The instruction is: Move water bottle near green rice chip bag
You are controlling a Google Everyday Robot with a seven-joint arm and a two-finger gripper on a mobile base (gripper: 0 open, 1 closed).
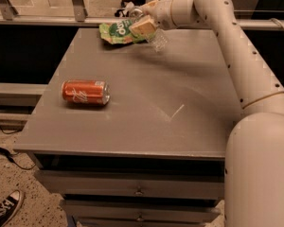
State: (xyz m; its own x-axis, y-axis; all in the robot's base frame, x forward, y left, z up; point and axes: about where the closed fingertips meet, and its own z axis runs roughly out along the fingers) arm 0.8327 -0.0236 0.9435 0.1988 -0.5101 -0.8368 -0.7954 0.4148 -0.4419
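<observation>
The green rice chip bag (114,32) lies wrinkled at the far edge of the grey table (180,79), left of the middle. My gripper (144,26) hangs at the bag's right end, its tan fingers (141,28) overlapping the bag. It is opening to let go of the water bottle (158,40), whose clear ribbed body sticks out tilted to the lower right of the fingers, just above the table top. The bottle's neck and cap stick out just above and to the left of the fingers.
An orange soda can (85,92) lies on its side at the table's left. My white arm (236,56) runs along the right side. Drawers (137,190) sit under the table front. A shoe (4,209) is on the floor at bottom left.
</observation>
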